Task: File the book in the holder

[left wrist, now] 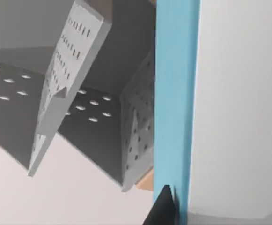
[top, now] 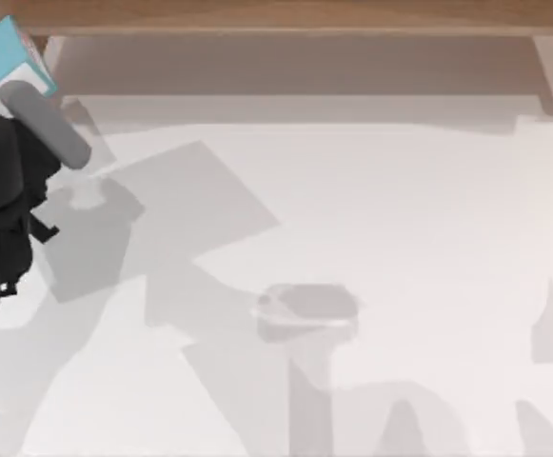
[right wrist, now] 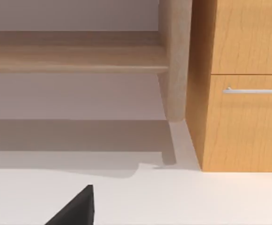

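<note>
AgileX arms at a white bench (top: 400,209), the filing job in its carrying step. A long pale shelf (top: 286,14) runs along the bench's far edge, and a wooden cabinet (right wrist: 243,117) with a drawer handle stands just beside the shelf's leg. The right pincer (right wrist: 75,208) sits parked low over the bench, facing that leg.

The left wrist view shows the holder (left wrist: 70,70), a rack of grey perforated panels with orange-brown edges. One panel slants, and an open slot lies between it and the next wall.

The left arm (top: 0,209) works at the bench's far left corner. The left pincer (left wrist: 168,206) pinches the book (top: 5,57), which is held off the bench and close to the shelf. Seen from the wrist, the book's light-blue cover runs edge-on just beside the holder's nearer wall. Whether book and wall touch cannot be told.

The book looks gripped and brought to the rack but not yet filed. The next move probably calls for lining the book's edge up with the slot, then lowering it between the panels without catching a wall. Only once the book rests inside should the grip be let go. A tilt at entry could jam a corner against the perforated panel.
</note>
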`<state>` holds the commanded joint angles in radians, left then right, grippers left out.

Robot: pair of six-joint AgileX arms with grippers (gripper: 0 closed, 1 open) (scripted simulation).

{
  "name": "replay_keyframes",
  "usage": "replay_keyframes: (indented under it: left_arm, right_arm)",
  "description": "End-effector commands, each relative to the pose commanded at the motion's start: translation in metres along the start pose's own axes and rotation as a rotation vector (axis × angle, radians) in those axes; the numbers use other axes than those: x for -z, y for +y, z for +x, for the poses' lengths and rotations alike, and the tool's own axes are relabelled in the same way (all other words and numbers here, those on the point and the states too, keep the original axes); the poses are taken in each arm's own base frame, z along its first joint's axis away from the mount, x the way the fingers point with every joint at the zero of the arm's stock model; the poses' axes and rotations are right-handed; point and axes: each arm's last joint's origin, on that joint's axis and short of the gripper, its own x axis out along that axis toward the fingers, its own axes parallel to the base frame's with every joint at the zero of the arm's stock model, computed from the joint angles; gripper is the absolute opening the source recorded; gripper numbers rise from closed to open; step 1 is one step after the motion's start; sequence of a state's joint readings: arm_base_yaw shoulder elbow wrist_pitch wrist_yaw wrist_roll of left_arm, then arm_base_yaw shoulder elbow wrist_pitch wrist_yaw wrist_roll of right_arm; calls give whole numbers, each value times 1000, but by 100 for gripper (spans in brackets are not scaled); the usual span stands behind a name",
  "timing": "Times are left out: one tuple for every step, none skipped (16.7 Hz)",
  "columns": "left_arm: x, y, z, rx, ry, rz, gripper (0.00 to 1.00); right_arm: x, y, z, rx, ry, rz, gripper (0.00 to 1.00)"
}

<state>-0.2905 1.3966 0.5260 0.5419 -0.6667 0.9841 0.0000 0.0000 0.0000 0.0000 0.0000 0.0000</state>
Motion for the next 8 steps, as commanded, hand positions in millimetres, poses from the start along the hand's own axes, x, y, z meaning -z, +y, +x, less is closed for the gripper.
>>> replay_keyframes:
  left_arm:
    - [12,-1,4,19,16,47,0]
    - [23,-1,9,38,28,90,0]
    - [33,1,14,57,35,127,0]
    - [42,3,21,73,38,159,0]
    - [50,7,28,87,36,187,0]
    - [57,12,36,97,27,211,0]
    - [64,18,45,103,16,232,0]
    - [70,25,54,105,-2,252,0]
  right_arm:
    - [0,0,0,0,0,0,100]
    - [0,0,0,0,0,0,100]
    - [0,0,0,0,0,0,100]
    - [0,0,0,0,0,0,100]
    - [0,0,0,0,0,0,100]
    - [0,0,0,0,0,0,100]
    - [0,0,0,0,0,0,100]
    - [0,0,0,0,0,0,100]
